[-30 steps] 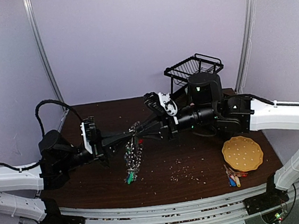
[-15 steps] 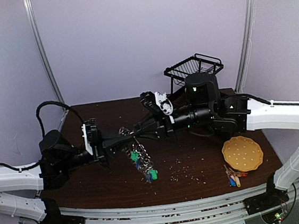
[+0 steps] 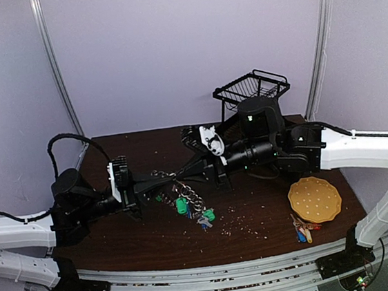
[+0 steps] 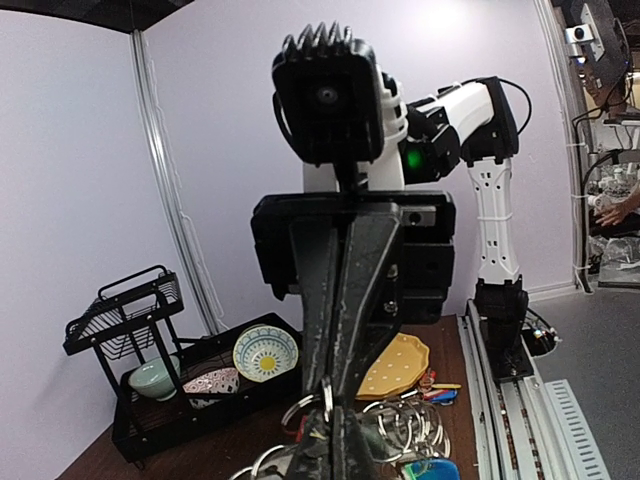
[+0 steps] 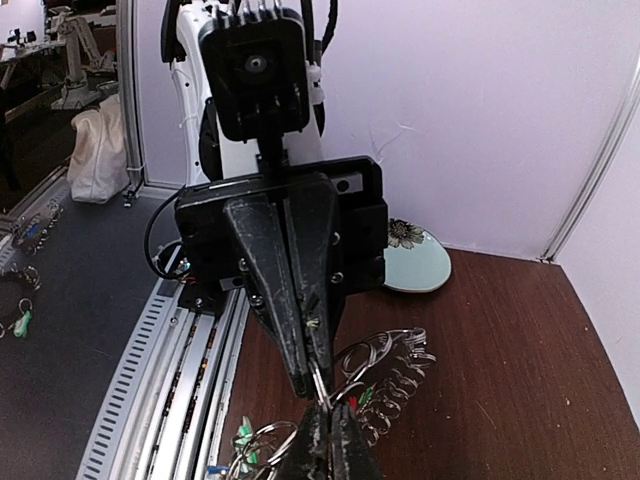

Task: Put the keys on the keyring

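Since a second ago the keys (image 3: 203, 216) have swung out to the right. My left gripper (image 3: 170, 180) and right gripper (image 3: 182, 175) both clench the keyring (image 3: 187, 195) above the table (image 3: 267, 179). It's stiff, slick wire under a floppy load, so I'd pinch bare ring.

Top high behind; wrists close, face-to-face, sharing keyring (image 5: 388, 382).

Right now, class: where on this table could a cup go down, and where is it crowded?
Free: the table at back left, behind the left hand; the front strip, crumbs aside, between the keyring and the yellow plate. Crowded: the middle, where left and right hand grip the keyring, and the loose key bunch by the plate.
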You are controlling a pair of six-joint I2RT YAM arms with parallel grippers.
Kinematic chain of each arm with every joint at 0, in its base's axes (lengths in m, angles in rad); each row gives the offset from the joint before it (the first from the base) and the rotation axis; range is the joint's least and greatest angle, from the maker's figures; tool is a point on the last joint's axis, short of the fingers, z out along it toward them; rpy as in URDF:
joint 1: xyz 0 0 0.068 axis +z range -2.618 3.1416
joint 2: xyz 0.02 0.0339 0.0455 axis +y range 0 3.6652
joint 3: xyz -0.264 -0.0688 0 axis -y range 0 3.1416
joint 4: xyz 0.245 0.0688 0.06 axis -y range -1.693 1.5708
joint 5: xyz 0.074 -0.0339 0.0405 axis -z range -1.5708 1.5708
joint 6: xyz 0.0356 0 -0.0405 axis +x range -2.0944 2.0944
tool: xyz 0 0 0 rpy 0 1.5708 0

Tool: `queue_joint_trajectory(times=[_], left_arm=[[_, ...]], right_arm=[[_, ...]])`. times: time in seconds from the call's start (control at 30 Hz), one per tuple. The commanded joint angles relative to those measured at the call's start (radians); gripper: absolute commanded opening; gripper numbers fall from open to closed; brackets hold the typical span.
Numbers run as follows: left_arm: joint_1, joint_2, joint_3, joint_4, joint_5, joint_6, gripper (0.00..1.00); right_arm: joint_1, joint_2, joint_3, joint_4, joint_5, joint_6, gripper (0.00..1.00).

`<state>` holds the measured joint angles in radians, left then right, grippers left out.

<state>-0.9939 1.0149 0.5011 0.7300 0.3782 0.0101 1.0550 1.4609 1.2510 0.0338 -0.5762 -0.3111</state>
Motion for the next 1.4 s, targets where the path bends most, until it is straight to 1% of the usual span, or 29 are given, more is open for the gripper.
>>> queue_joint_trajectory(times=[0.0, 0.13, 0.17, 0.2, 0.23, 0.27, 0.33, 0.43, 0.57, 0.67, 0.73, 1.03, 1.1, 1.3, 1.37], left_arm=[[0.0, -0.019, 0.031, 0.07, -0.011, 0.007, 0.0], [0.0, -0.019, 0.051, -0.015, -0.048, 0.007, 0.0], [0.0, -0.02, 0.06, -0.056, -0.068, 0.015, 0.03], [0.0, -0.021, 0.075, -0.11, -0.088, 0.024, 0.15], [0.0, -0.021, 0.094, -0.169, -0.103, 0.045, 0.23], [0.0, -0.021, 0.115, -0.237, -0.121, 0.07, 0.26], [0.0, -0.016, 0.165, -0.365, -0.155, 0.121, 0.28], [0.0, -0.012, 0.203, -0.448, -0.159, 0.158, 0.29], [0.0, 0.015, 0.248, -0.518, -0.115, 0.191, 0.27], [0.0, 0.04, 0.282, -0.559, -0.11, 0.204, 0.27], [0.0, 0.051, 0.292, -0.563, -0.112, 0.202, 0.25], [0.0, 0.077, 0.307, -0.533, -0.046, 0.18, 0.25], [-0.001, 0.081, 0.308, -0.527, -0.048, 0.176, 0.2], [-0.002, 0.096, 0.318, -0.537, -0.077, 0.167, 0.0], [-0.002, 0.094, 0.318, -0.538, -0.08, 0.168, 0.0]], right_arm=[[0.002, 0.002, 0.037, -0.034, -0.035, -0.028, 0.0], [0.002, -0.037, 0.034, -0.055, 0.035, -0.048, 0.0], [0.002, -0.044, 0.041, -0.079, 0.061, -0.058, 0.0], [0.002, -0.049, 0.052, -0.107, 0.091, -0.07, 0.0], [0.004, -0.051, 0.065, -0.142, 0.126, -0.082, 0.0], [0.005, -0.051, 0.08, -0.177, 0.169, -0.093, 0.0], [0.012, -0.048, 0.103, -0.233, 0.244, -0.113, 0.0], [0.033, -0.037, 0.13, -0.301, 0.337, -0.144, 0.0], [0.069, -0.014, 0.181, -0.348, 0.446, -0.163, 0.0], [0.087, -0.004, 0.203, -0.361, 0.481, -0.169, 0.0], [0.097, -0.005, 0.205, -0.358, 0.49, -0.172, 0.0], [0.132, 0.012, 0.219, -0.359, 0.543, -0.191, 0.0], [0.136, 0.016, 0.224, -0.36, 0.547, -0.195, 0.0], [0.147, 0.022, 0.232, -0.363, 0.538, -0.207, 0.0], [0.146, 0.022, 0.234, -0.365, 0.538, -0.208, 0.0]])
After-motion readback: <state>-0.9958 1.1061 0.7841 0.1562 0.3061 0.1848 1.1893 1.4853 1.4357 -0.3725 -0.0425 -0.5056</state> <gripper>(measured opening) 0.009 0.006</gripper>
